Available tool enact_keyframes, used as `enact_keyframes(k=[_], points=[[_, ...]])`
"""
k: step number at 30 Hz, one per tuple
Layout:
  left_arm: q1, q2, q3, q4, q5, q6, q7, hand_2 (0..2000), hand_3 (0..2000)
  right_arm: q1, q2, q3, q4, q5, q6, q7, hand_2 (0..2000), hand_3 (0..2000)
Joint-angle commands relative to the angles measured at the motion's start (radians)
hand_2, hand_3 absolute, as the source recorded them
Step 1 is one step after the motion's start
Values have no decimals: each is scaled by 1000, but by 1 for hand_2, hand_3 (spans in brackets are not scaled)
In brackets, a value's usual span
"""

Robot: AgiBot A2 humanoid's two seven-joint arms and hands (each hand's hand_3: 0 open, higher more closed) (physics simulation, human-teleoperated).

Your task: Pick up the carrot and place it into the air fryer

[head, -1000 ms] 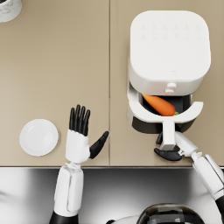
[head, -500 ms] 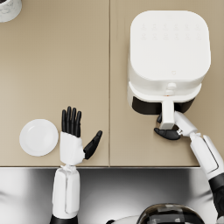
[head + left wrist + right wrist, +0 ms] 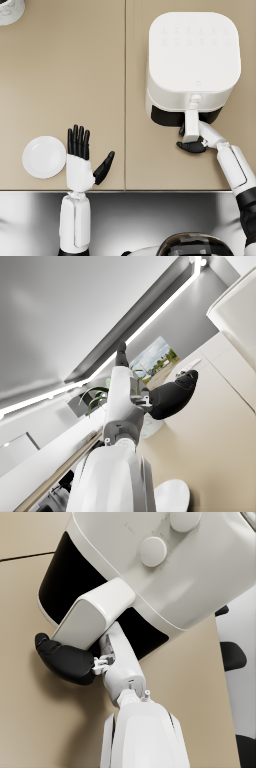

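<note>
Beige countertop (image 3: 100, 90) carries the air fryer (image 3: 192, 60) at two o'clock; our right hand (image 3: 192, 142) curls round its drawer handle (image 3: 190, 125), drawer nearly home; we see no carrot, presumably inside; our left hand (image 3: 82, 160) hovers splayed, empty, beside the plate (image 3: 44, 156).

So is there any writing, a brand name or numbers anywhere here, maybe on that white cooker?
No readable text in any view.
Air fryer: rows of faint marks on its top panel, too small and blurred to read.
Its two round knobs: blank.
Plate: blank.
Right hand and left hand: no labels.
</note>
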Motion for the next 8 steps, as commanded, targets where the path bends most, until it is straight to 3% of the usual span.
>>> enact_keyframes(k=[1, 8], points=[[-1, 0, 0, 0, 0, 0, 0, 0, 0, 1, 1, 2, 1, 0, 0, -1, 2000, 2000], [-2, 0, -1, -1, 0, 0, 0, 0, 0, 3, 3, 7, 2, 1, 1, -3, 2000, 2000]])
